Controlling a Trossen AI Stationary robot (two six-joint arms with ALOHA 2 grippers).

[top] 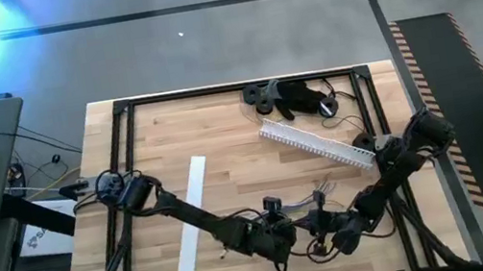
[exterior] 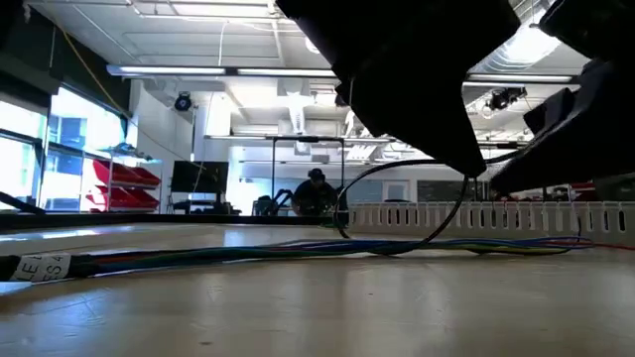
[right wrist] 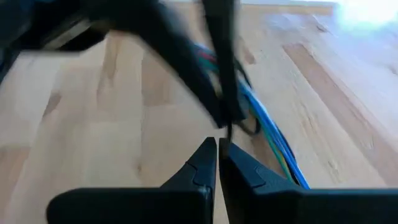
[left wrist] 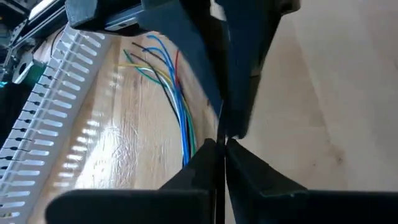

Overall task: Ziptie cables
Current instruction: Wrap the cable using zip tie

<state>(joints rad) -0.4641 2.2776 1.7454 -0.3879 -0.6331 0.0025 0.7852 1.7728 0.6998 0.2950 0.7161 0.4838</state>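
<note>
A white label (exterior: 35,268) wraps the near end of the bundle of thin blue, green and dark cables (exterior: 298,250); its dark print is too small to read. The cables lie on the wooden desk (top: 221,129) toward 5 o'clock. Both arms reach low there. The left gripper (left wrist: 222,144) and right gripper (right wrist: 217,147) each have fingers pressed together, seemingly pinching a thin dark strand. A white comb-toothed plastic rail (top: 316,144) lies toward 1 o'clock.

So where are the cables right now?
In the high view the cables lie near the table's middle, right of centre, between both grippers, below the white toothed rail.
</note>
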